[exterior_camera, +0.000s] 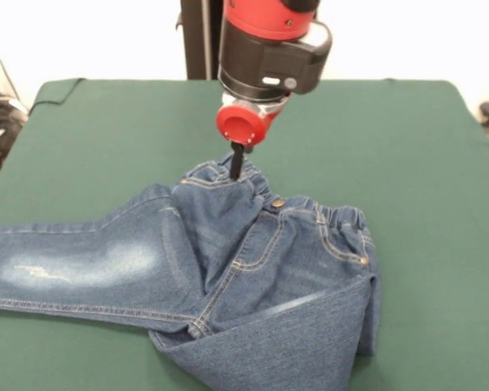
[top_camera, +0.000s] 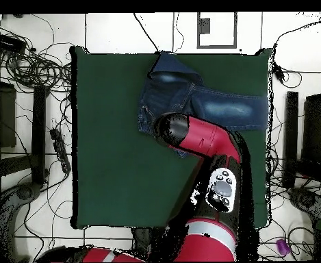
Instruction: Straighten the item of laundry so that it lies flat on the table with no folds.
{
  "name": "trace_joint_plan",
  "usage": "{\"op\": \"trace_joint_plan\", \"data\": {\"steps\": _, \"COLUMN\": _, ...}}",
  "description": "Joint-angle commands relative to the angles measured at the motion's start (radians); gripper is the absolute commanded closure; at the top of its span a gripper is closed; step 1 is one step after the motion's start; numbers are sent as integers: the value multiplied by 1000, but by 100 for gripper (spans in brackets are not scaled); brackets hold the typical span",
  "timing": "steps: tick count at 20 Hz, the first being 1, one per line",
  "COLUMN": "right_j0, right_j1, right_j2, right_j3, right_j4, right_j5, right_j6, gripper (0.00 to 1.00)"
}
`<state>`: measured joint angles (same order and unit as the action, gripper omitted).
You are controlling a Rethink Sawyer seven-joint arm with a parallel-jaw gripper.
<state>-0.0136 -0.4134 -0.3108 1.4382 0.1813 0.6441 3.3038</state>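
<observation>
The blue denim jeans (exterior_camera: 253, 261) lie at the near middle of the green table (exterior_camera: 416, 163). One leg with a faded whitish patch stretches out to the left past the picture's edge. The other leg is folded back over the hip at the near right. My gripper (exterior_camera: 236, 171) comes straight down onto the far edge of the elastic waistband. Its black fingers are together with the waistband bunched up around them. In the overhead view the jeans (top_camera: 211, 103) lie at the table's (top_camera: 122, 151) far right part, and my arm hides the gripper.
The robot's pedestal (exterior_camera: 200, 37) stands behind the table's far edge. The table cloth is rumpled at the far left corner (exterior_camera: 57, 88). Cables (top_camera: 33, 68) and dark stands (top_camera: 289, 137) lie on the floor round the table.
</observation>
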Motion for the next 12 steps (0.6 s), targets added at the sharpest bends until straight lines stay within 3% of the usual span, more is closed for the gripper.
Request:
{"op": "trace_joint_plan", "data": {"steps": 1, "right_j0": 35, "right_j1": 148, "right_j2": 35, "right_j3": 39, "right_j4": 25, "right_j5": -63, "right_j6": 135, "gripper": 0}}
{"op": "trace_joint_plan", "data": {"steps": 12, "right_j0": -1, "right_j1": 190, "right_j2": 83, "right_j3": 34, "right_j4": 55, "right_j5": -102, "right_j6": 108, "gripper": 0}}
